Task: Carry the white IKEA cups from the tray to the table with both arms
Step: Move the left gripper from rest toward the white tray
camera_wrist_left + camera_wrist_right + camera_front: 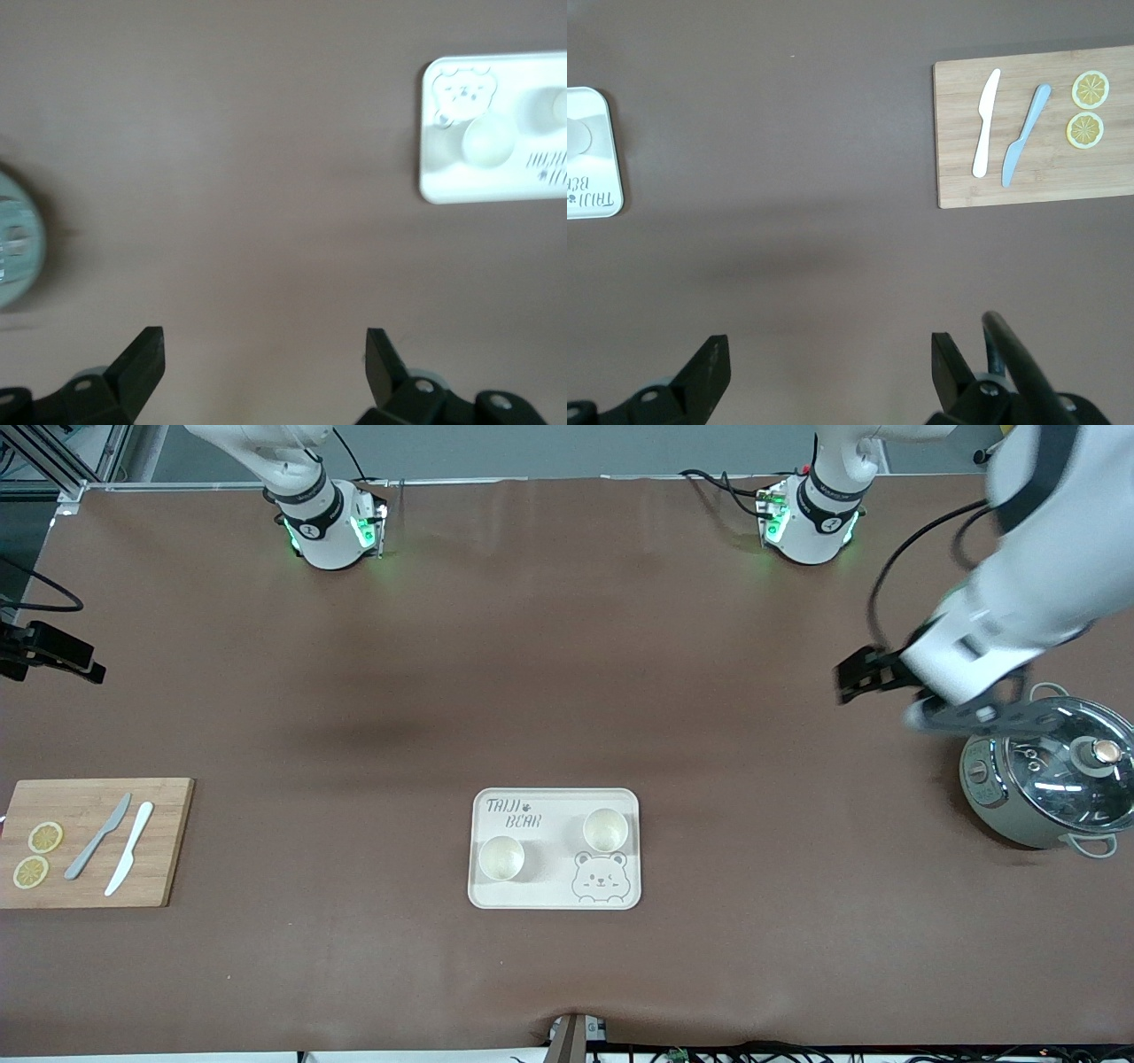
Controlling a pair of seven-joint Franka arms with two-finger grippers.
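Note:
Two white IKEA cups stand upright on the cream bear tray (554, 852): one (501, 858) toward the right arm's end, the other (605, 830) beside the bear print. My left gripper (861, 675) hangs open and empty over bare table, next to the pot and away from the tray. Its wrist view shows the spread fingers (264, 341), the tray (443, 181) and both cups (489, 142) (554, 106). My right gripper (830, 347) is open and empty over bare table between the tray (598, 168) and the cutting board. It is at the left edge of the front view.
A wooden cutting board (168, 841) at the right arm's end holds a grey knife (97, 837), a white knife (129, 848) and two lemon slices (44, 837). A grey pot with a glass lid (1054, 779) stands at the left arm's end.

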